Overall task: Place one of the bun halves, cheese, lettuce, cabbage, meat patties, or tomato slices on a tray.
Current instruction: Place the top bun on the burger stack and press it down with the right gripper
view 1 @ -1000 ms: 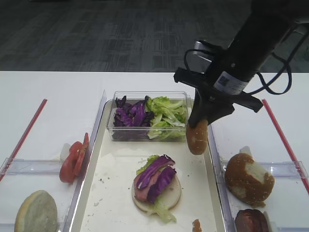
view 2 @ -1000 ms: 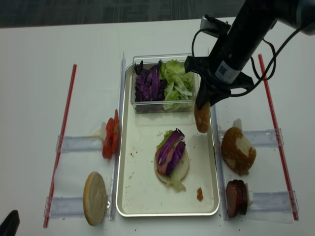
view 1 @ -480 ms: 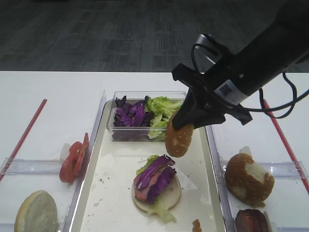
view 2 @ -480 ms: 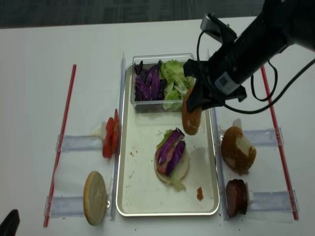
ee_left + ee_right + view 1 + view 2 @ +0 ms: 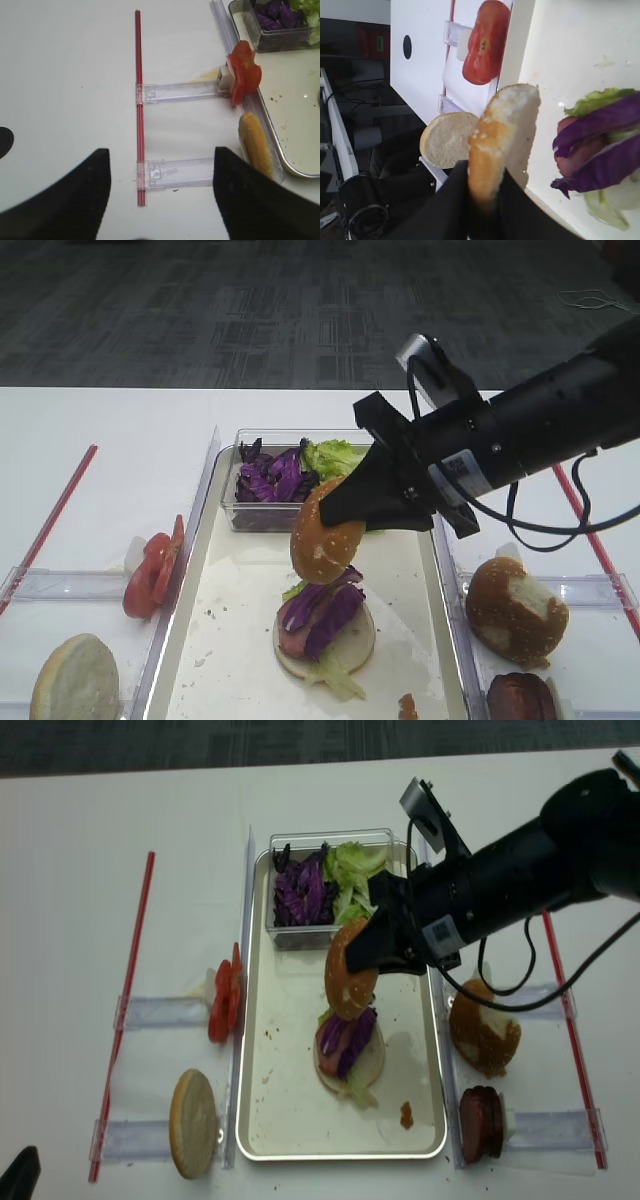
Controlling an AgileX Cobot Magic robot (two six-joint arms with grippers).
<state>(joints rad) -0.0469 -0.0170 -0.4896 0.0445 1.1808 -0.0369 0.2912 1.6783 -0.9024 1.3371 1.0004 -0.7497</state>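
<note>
The seeded bun half [image 5: 326, 531], clamped on edge in the right gripper [image 5: 345, 508] jaws, has been carried from the tray's [image 5: 205, 640] right rim to above the stacked fillings [image 5: 322, 612] mid-tray.

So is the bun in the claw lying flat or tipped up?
Tipped up. The right claw holds the seeded bun top on edge above the stacked burger.

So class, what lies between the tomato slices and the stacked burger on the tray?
In the realsense view, only the tray rim, then bare crumb-flecked liner, lies between the tomato slices and the stacked burger.
</note>
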